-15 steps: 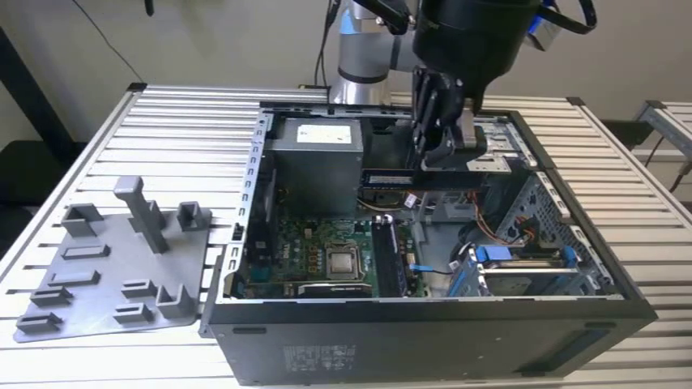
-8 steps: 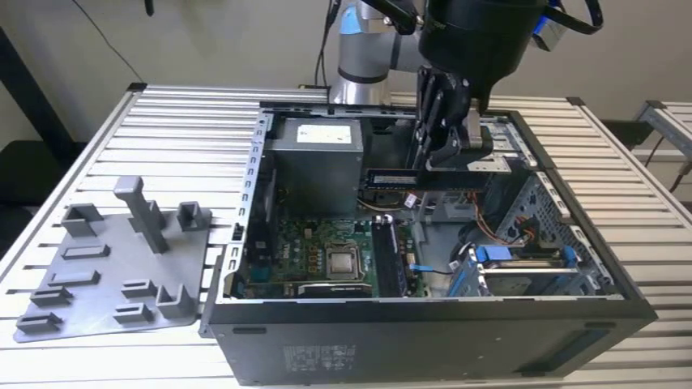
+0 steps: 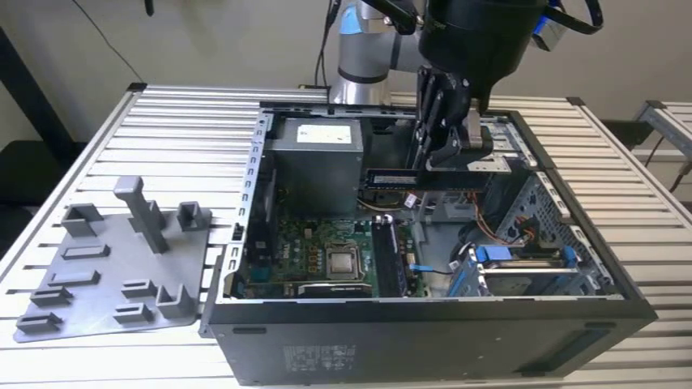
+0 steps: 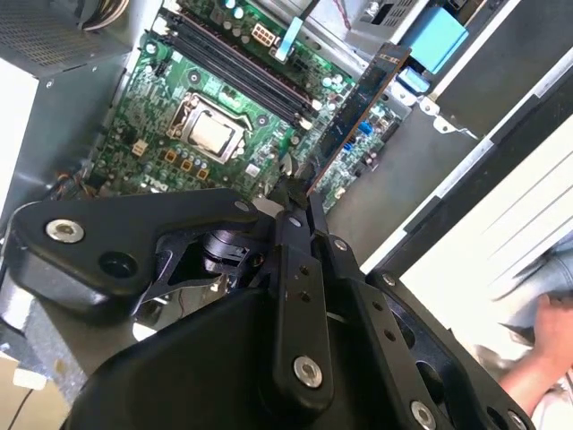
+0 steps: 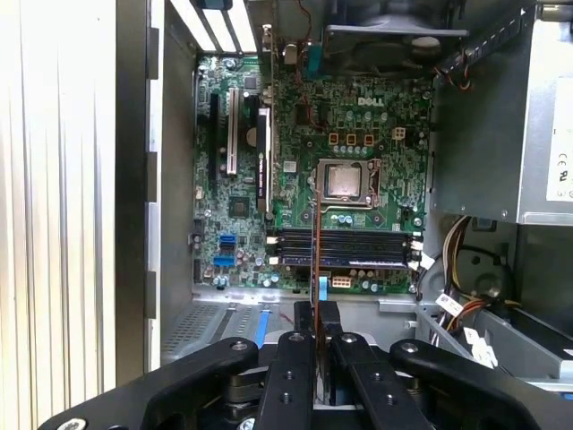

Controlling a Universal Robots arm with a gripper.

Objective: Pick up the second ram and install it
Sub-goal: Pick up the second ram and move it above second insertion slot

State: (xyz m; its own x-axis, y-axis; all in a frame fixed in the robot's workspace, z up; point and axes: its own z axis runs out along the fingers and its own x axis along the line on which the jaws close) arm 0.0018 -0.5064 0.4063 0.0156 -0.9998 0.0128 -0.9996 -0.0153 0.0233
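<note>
Your gripper [image 3: 446, 162] was clamped on the second ram [image 3: 395, 177] at frame centre, above the open computer case [image 3: 433, 324] containing the motherboard [image 3: 313, 243].

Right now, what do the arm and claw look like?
The arm is a silver-grey tube with a blue joint cap. The claw is all black: a bulky round body, slim jointed link bars with silver screw heads. Black cables loop beside its body.

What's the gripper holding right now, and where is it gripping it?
The gripper pinches the memory stick near one end, over the open computer case.
</note>
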